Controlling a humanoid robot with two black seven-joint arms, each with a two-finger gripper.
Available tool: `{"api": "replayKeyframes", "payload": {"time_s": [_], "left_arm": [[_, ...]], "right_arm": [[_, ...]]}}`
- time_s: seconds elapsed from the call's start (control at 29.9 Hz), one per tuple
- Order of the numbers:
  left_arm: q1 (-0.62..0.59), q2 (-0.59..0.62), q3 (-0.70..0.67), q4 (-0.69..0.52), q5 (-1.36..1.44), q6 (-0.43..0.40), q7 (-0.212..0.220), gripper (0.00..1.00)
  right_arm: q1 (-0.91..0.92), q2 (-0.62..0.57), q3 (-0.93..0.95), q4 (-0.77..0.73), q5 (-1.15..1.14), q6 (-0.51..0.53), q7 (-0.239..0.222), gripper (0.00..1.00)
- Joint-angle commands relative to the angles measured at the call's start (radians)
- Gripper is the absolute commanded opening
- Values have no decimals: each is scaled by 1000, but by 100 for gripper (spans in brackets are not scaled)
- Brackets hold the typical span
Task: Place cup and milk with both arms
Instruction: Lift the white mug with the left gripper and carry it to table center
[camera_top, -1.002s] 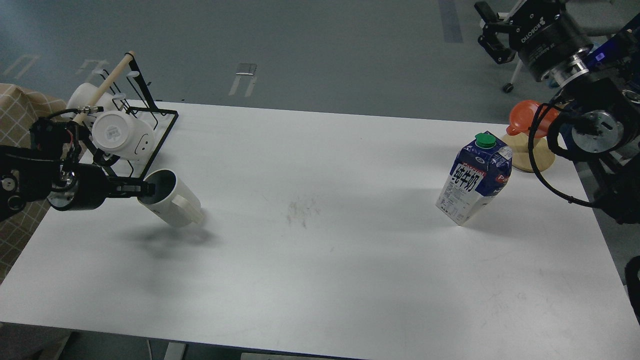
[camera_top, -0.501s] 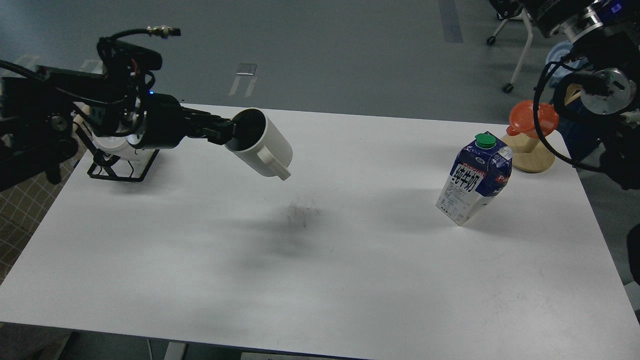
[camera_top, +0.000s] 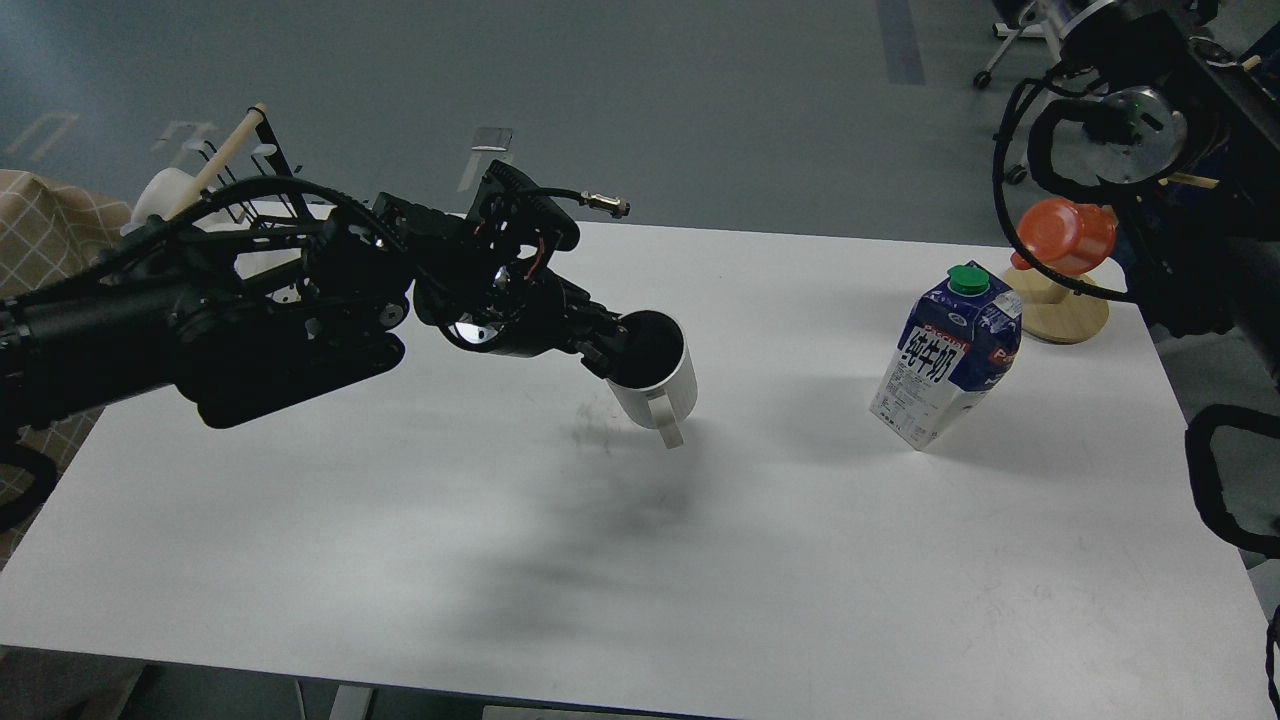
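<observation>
The cup (camera_top: 660, 385) is a white mug with a dark inside, held nearly upright above the middle of the white table (camera_top: 640, 560), handle pointing toward me. My left gripper (camera_top: 605, 350) is shut on the cup's near-left rim, one finger inside it. The milk (camera_top: 945, 360), a blue and white carton with a green cap, stands on the table at the right, apart from both arms. My right arm (camera_top: 1120, 130) is at the top right corner; its gripper is out of view.
An orange plastic cup (camera_top: 1065, 235) sits upside down on a round wooden stand (camera_top: 1065, 315) behind the milk. A black wire rack (camera_top: 250, 190) with a wooden handle and a white cup stands at the table's far left, mostly hidden behind my left arm.
My left arm has carried the cup from the table's left side, up and right to the middle, turning it from tilted to nearly upright. My right arm has risen a little.
</observation>
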Motion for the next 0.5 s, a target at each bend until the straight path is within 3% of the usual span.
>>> {"api": "replayKeyframes", "payload": {"time_s": [0.0,0.2,0.47], "left_arm": [[-7,-27,37,46,2,0,0,0],[-39,-45,123,61,1,0,-1,0],[-39,-74,126,70,-2,0,2,0]], "right_arm": [[-8,1,-1,0,2,-1,0,100],[-22,1,-1,2,3,0,2,100],[-26,4,-1,2,3,0,2,100]]}}
